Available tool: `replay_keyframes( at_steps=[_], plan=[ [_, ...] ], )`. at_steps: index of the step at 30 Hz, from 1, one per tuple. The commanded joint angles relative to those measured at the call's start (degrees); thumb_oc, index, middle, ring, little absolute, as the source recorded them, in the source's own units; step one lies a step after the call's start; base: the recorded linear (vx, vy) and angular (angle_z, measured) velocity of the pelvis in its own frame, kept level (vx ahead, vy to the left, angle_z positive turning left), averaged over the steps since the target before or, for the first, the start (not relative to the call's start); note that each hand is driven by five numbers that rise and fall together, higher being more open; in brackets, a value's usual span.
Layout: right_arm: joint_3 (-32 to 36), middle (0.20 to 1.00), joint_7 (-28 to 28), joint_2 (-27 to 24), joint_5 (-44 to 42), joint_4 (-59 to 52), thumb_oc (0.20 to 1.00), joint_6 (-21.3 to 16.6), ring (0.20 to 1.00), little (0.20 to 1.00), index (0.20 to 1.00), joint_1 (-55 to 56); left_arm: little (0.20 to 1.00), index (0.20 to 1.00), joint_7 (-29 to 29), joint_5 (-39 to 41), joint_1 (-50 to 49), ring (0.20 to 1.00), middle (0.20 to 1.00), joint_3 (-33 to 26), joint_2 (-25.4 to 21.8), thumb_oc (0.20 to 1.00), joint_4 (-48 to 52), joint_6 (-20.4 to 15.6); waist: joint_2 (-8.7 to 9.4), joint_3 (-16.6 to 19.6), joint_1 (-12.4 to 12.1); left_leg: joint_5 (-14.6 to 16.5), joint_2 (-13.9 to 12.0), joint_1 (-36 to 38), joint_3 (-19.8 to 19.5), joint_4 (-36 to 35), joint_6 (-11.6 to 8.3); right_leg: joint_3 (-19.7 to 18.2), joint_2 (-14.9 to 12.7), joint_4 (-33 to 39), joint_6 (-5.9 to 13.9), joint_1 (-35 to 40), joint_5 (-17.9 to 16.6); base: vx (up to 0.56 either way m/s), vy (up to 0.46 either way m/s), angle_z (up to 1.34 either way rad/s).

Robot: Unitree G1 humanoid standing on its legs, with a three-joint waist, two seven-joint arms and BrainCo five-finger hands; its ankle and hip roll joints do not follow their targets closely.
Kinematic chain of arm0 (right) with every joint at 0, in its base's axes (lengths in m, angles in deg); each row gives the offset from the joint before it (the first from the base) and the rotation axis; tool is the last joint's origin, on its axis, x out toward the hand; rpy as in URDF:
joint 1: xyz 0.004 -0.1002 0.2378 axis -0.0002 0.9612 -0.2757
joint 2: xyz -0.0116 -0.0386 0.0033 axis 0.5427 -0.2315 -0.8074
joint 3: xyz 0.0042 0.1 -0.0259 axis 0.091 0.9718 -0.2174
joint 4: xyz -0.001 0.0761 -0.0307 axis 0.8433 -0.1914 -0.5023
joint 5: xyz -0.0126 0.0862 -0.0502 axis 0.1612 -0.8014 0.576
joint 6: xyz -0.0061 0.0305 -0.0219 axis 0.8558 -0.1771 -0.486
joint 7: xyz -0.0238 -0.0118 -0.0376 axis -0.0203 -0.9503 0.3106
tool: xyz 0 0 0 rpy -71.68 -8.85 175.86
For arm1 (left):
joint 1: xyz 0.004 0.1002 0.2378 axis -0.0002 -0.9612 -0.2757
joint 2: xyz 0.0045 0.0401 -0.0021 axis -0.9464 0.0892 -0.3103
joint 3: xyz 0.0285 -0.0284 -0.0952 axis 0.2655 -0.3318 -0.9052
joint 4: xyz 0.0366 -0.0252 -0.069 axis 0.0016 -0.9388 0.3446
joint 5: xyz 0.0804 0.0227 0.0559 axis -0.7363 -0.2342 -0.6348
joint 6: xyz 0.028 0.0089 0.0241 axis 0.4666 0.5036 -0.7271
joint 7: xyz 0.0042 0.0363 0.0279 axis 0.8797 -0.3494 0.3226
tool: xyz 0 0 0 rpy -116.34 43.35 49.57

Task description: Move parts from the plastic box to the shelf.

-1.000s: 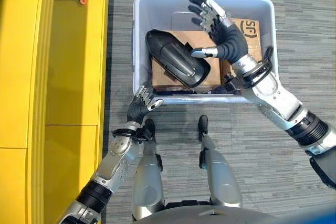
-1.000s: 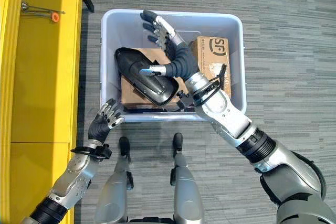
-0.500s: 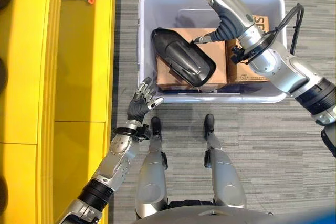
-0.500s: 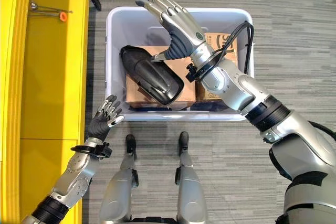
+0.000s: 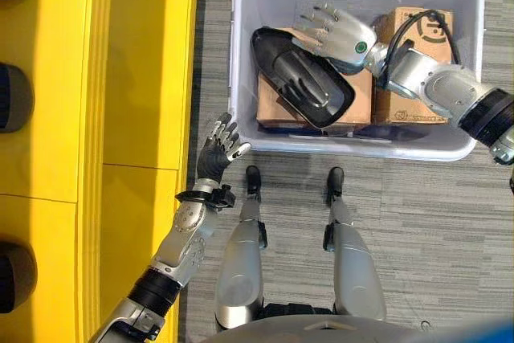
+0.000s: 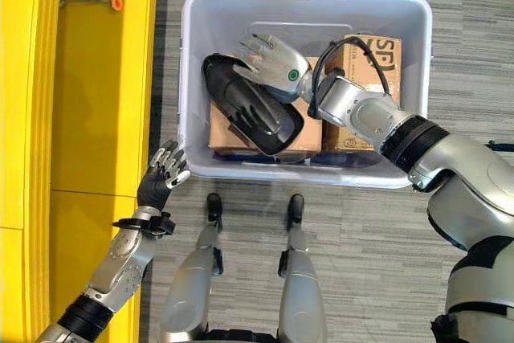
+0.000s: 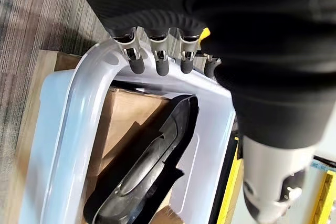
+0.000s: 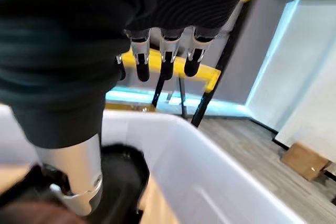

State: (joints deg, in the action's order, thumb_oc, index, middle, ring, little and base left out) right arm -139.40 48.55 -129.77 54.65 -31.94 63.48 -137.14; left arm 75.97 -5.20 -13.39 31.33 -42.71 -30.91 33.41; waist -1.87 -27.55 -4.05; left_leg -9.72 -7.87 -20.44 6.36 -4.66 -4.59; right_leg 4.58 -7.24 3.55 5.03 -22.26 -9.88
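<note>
Now the right hand [image 6: 269, 58], fingers spread and empty, hovers just above the black part [image 6: 253, 118] in the plastic box [image 6: 309, 174]; the grasp comes next, so it must drop and curl round the part; the left hand [image 6: 159, 176] waits open.

A workshop or storeroom — yellow shelf [image 5: 120, 78], grey plastic box [image 5: 450, 146] of parts, grey carpet floor [image 5: 450, 230].

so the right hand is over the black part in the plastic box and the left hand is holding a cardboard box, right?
Not quite. The left hand holds nothing: in the right eye view it is open outside the plastic box, by its near corner. The right hand is indeed over the black part.
</note>
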Motion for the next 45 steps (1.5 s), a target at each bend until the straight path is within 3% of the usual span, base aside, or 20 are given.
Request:
replay_keyframes(
  at_steps=[1, 7, 22, 29, 36, 43, 45],
  plan=[
    [-3.4, 1.000, 0.9, -1.1, 1.4, 4.3, 1.000, 1.2, 1.000, 1.000, 1.000, -9.2, 1.000, 1.000, 0.1, -3.3, 0.2, 1.000, 1.000, -0.5, -1.6, 1.000, 2.3, -3.1, 3.09, -1.8, -1.1, 3.2, -0.8, -1.4, -1.9, 3.5, -0.36, 3.1, -4.9, -11.5, 3.73, -2.6, 7.5, -0.01, 0.007, 0.15],
    [-6.0, 1.000, 2.9, -0.8, 3.0, 10.8, 1.000, 1.4, 1.000, 1.000, 1.000, -9.4, 1.000, 1.000, 0.2, -2.8, 0.6, 1.000, 1.000, -0.2, -2.1, 1.000, 2.4, -3.2, 4.14, -2.2, -2.2, 2.9, -0.6, -2.8, -2.6, 3.1, -0.45, 3.8, -5.2, -11.6, 3.85, -3.2, 7.7, 0.00, 0.006, 0.07],
    [-6.0, 1.000, 6.3, -1.6, 6.5, 13.4, 1.000, 0.3, 1.000, 1.000, 1.000, -7.4, 1.000, 1.000, -0.6, -2.6, -0.3, 1.000, 1.000, -1.5, -5.0, 1.000, 3.9, -3.7, 7.67, -2.2, -6.2, 2.5, -0.5, -8.1, -4.9, 3.1, -0.52, 6.3, -5.5, -11.2, 3.88, -6.1, 8.0, 0.02, 0.000, 0.09],
    [-6.0, 1.000, 7.3, -2.0, 6.4, 14.2, 1.000, 0.0, 1.000, 1.000, 1.000, -6.1, 1.000, 1.000, -1.0, -2.9, -0.5, 1.000, 1.000, -2.0, -5.4, 1.000, 4.7, -3.7, 8.21, -2.2, -7.4, 2.7, 0.1, -10.3, -6.3, 3.8, -0.33, 7.3, -5.8, -11.3, 3.88, -6.9, 8.3, 0.02, -0.007, 0.10],
    [-6.0, 1.000, 7.2, -2.2, 6.9, 18.0, 1.000, 1.2, 1.000, 1.000, 1.000, -3.2, 1.000, 1.000, -1.0, -2.8, -0.4, 1.000, 1.000, -2.3, -4.5, 1.000, 4.5, -3.9, 6.96, -2.2, -7.5, 2.9, 0.6, -10.7, -6.6, 3.7, -0.23, 7.8, -6.0, -10.9, 3.86, -6.6, 8.5, 0.02, 0.008, 0.09],
    [-4.5, 1.000, 3.8, -1.9, 1.1, 23.1, 1.000, 5.3, 1.000, 1.000, 1.000, -0.8, 1.000, 1.000, -1.8, -2.9, 0.0, 1.000, 1.000, -2.6, 0.2, 1.000, 4.3, -4.3, 3.30, -2.2, -4.7, 3.1, 0.6, -10.7, -6.2, 3.4, -0.19, 7.5, -6.1, -11.1, 3.79, -7.1, 8.7, 0.00, 0.003, 0.01],
    [-2.2, 1.000, 2.7, -1.5, -0.3, 23.7, 1.000, 6.1, 1.000, 1.000, 1.000, 0.7, 1.000, 1.000, -2.3, -3.3, 0.5, 1.000, 1.000, -2.5, 0.5, 1.000, 3.9, -4.2, 3.17, -2.2, -4.5, 3.1, 0.6, -10.7, -6.1, 3.4, -0.17, 7.3, -6.0, -11.1, 3.74, -7.4, 8.7, 0.00, 0.000, 0.00]
  ],
)
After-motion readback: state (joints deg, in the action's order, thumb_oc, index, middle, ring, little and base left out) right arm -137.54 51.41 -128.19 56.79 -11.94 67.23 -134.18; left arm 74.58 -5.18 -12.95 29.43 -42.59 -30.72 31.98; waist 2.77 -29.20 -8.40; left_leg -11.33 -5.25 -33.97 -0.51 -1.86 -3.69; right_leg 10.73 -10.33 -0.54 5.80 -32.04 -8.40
